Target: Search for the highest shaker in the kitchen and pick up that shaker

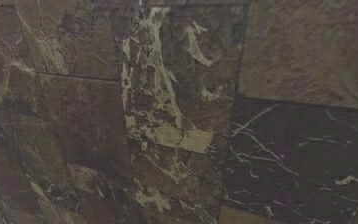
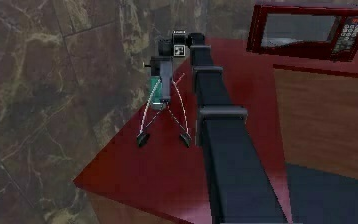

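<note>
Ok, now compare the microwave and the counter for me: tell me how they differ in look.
The microwave is a box with a grey door window and a control panel with pale buttons; the counter is a flat, plain slab. The microwave is cut off at the arm side view's top right corner; the counter runs across the middle, behind the arm. Both are deep red.

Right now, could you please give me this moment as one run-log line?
ahead: dark marble surface | gripper: against red counter | hold: nothing | microwave: upper right
</note>
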